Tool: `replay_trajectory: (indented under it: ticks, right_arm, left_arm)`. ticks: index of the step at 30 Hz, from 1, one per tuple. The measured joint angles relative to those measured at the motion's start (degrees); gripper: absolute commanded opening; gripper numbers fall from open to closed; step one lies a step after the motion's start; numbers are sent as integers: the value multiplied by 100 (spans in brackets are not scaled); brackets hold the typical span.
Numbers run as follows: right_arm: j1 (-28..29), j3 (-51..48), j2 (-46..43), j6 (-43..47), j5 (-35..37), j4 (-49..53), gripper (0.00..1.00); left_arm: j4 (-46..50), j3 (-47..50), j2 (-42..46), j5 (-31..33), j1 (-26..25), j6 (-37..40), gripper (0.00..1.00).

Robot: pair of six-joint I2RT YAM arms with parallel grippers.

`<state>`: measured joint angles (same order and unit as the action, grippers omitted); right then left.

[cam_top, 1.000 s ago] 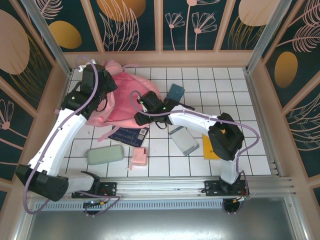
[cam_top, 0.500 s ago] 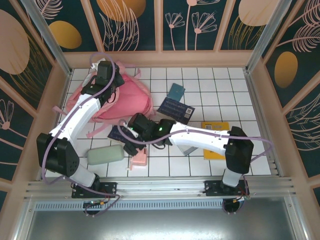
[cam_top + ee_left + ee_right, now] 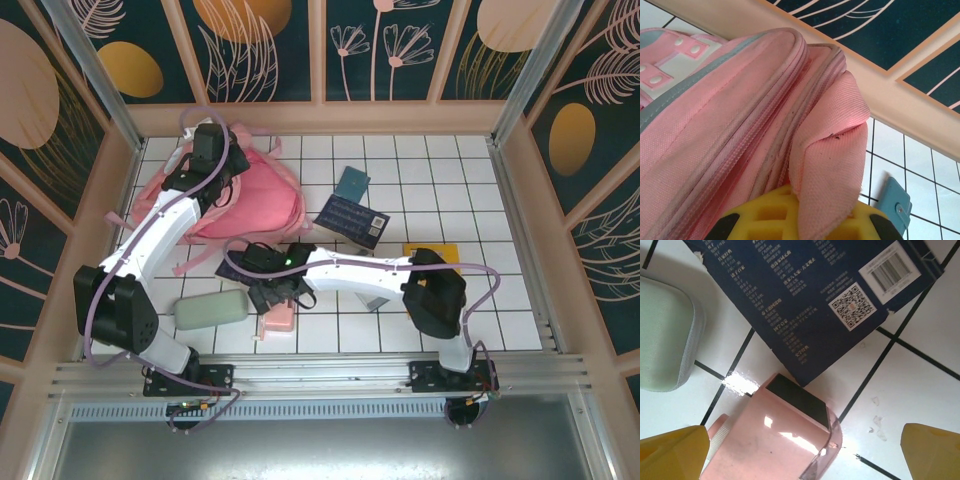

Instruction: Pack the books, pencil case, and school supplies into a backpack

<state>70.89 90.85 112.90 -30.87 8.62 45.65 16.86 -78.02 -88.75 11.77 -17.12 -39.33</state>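
Your large pink fabric backpack lay at the far left of the white tiled table, with its top towards the back wall. Your left gripper sat at that top end, clamped on a fold of the backpack's cloth. In the left wrist view the fold dropped across the yellow fingers, beside the zip seams.

The flat yellow-orange book lay right of centre, mostly covered by your right arm. One dark navy book with white barcode labels lay near the middle, just right of the backpack and apart from it. A second dark navy book lay just in front of the backpack. In the right wrist view its corner came right up to the small pink boxy block, and I could not tell whether they touched.

The soft sage-green pencil case lay at the near left, just beside the block. The grey-blue rectangular case sat partly under your right arm. The small teal book lay just beyond the first navy book.

Your right gripper hovered over the pink block with its jaws spread wide, one yellow fingertip on either side, holding nothing.
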Motion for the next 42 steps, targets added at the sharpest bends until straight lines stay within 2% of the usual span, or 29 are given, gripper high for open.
replay_trajectory:
  ticks: [5, 13, 19, 24, 32, 42]
  right_arm:
    - [256, 459, 444, -4, 79, 208, 99]
    - [691, 706, 916, 50, 935, 826, 99]
    - [787, 98, 640, 181, 1209, 833, 99]
    - [785, -772, -4, 625, 1237, 616, 99]
    - [437, -1696, -898, 1401, 1296, 267, 99]
    - [-190, -1864, -1143, 1530, 1014, 238, 98]
  left_arm:
    - [-37, 114, 90, -107, 4, -4, 0]
    - [-44, 177, 129, -299, 31, -20, 0]
    - [-72, 195, 138, -413, 33, -22, 0]
    - [-76, 197, 138, -511, 44, -26, 0]
    - [-79, 197, 127, -660, 85, -42, 0]
    - [-129, 197, -4, -885, 111, -133, 0]
